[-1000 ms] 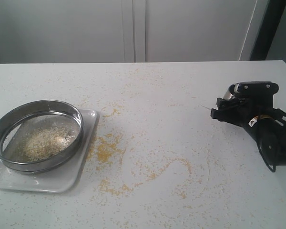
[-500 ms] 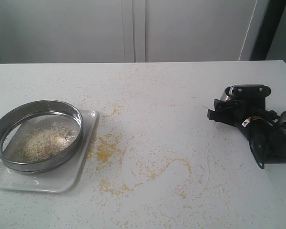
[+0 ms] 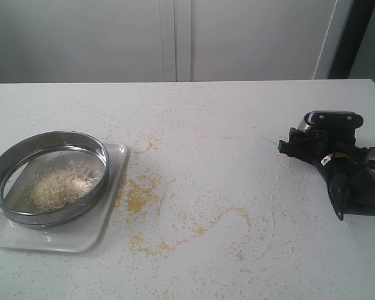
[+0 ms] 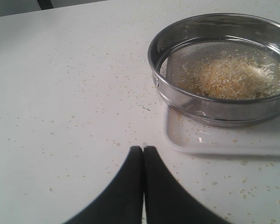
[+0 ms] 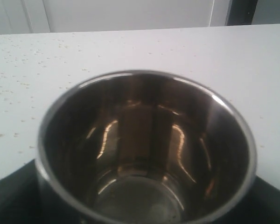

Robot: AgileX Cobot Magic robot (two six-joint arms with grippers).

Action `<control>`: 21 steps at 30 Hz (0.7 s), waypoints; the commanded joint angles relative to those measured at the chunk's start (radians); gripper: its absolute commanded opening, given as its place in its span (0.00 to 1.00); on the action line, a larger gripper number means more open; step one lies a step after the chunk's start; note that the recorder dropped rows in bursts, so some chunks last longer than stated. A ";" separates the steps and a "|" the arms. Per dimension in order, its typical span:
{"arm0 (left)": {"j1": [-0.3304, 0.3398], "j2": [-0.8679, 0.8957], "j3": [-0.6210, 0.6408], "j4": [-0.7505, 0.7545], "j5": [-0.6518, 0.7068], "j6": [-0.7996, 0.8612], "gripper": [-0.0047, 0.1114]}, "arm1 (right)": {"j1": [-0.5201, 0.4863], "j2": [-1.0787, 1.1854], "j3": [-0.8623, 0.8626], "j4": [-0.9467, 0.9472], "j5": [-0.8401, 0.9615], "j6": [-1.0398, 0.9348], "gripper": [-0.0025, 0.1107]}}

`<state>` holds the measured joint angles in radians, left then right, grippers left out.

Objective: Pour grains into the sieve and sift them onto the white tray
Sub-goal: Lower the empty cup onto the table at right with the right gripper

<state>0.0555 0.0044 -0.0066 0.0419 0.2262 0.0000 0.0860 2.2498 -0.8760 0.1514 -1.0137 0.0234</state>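
Left side: you are seeing the sieve (image 3: 26,216) sitting on the white tray (image 3: 81,234), exactly where it was a second ago. The grains (image 3: 56,186) are lying in a pale heap on the mesh, heap shape unchanged. The visible tray border is showing only a few specks.

The left gripper (image 4: 143,151) is hanging just beside the tray's edge, its fingers pressed together on nothing and touching neither sieve nor tray. It is out of the exterior view.

Centre: loose yellow specks (image 3: 140,194) are lying strewn over the tabletop (image 3: 237,112), their pattern unchanged.

Right side: this is the only thing moving. The right gripper (image 3: 303,139) is drifting, a little toward the middle half a second ago and now back out toward the table's right edge, well apart from the sieve. Its jaws are standing wide, clamped around the small steel cup (image 5: 144,154). The cup's inside is showing bare and shiny, with no grains in it.

Reading: pouring is looking finished and you are retiring the emptied cup. Sifting is looking still to do, since the heap is not thinning. Whether the cup is touching the table, you cannot tell.
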 commanded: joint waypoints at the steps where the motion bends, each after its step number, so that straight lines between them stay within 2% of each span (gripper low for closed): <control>1: 0.002 -0.004 0.007 -0.010 0.000 0.000 0.04 | -0.008 0.008 0.002 -0.016 0.023 -0.004 0.30; 2: 0.002 -0.004 0.007 -0.010 0.000 0.000 0.04 | -0.008 0.008 0.002 -0.016 0.023 -0.004 0.34; 7: 0.002 -0.004 0.007 -0.010 0.000 0.000 0.04 | -0.008 0.008 0.002 -0.016 0.023 -0.004 0.72; 10: 0.002 -0.004 0.007 -0.010 0.000 0.000 0.04 | -0.008 0.008 0.002 -0.016 0.021 -0.004 0.77; 21: 0.002 -0.004 0.007 -0.010 0.000 0.000 0.04 | -0.008 0.000 0.002 -0.016 0.011 -0.054 0.77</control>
<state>0.0555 0.0044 -0.0066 0.0419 0.2262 0.0000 0.0860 2.2586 -0.8760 0.1412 -0.9955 0.0000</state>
